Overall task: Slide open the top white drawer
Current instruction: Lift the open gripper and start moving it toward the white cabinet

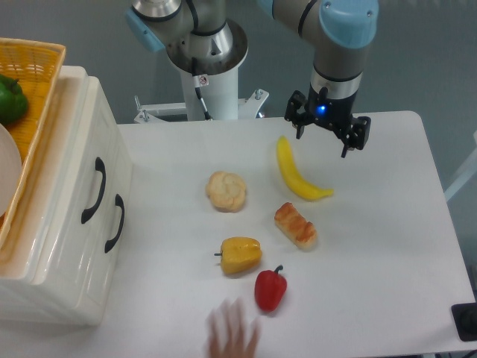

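The cream-white cabinet (56, 246) stands at the table's left edge with two curved black handles on its front. The top white drawer (78, 160) carries the upper handle (95, 191); the lower drawer's handle (115, 222) sits just right of and below it. Both drawer fronts look flush with the cabinet. My gripper (325, 139) hangs over the far right part of the table, well away from the cabinet. It is open, points down, and holds nothing. Its fingertips hover high above and to the right of the top end of a yellow banana (297, 173).
On the white table lie a bread roll (226, 191), a pastry (296, 225), a yellow pepper (240, 255) and a red pepper (270, 289). A blurred human hand (232, 335) reaches in at the front edge. A wicker basket (33, 67) with a green pepper (10, 98) sits on the cabinet.
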Robot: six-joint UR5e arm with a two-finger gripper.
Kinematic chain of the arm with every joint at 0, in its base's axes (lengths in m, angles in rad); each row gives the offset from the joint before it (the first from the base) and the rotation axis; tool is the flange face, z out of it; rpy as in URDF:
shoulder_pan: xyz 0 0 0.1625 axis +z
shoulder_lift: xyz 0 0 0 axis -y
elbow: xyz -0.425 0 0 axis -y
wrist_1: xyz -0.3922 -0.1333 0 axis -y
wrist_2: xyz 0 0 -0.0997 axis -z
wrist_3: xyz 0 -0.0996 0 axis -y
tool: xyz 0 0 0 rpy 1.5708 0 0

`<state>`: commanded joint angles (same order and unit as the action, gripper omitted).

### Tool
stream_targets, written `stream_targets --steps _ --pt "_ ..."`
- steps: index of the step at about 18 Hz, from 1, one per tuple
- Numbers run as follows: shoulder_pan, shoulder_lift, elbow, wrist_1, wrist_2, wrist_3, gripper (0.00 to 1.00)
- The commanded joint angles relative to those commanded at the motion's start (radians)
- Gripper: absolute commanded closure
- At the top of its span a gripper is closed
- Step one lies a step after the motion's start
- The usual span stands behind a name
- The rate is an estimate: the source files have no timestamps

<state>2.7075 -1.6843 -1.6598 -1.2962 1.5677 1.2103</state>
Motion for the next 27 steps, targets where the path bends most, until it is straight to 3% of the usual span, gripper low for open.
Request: stream_targets --steps 6,17,27 --pt "-0.002 0.002 0.006 -0.002 -0.003 0.002 0.00" --pt "-0.037 -0.003 -0.048 0.000 -0.012 -0.066 0.00" --pt "-0.067 -0.023 -0.034 0.000 -0.012 -0.267 0.00"
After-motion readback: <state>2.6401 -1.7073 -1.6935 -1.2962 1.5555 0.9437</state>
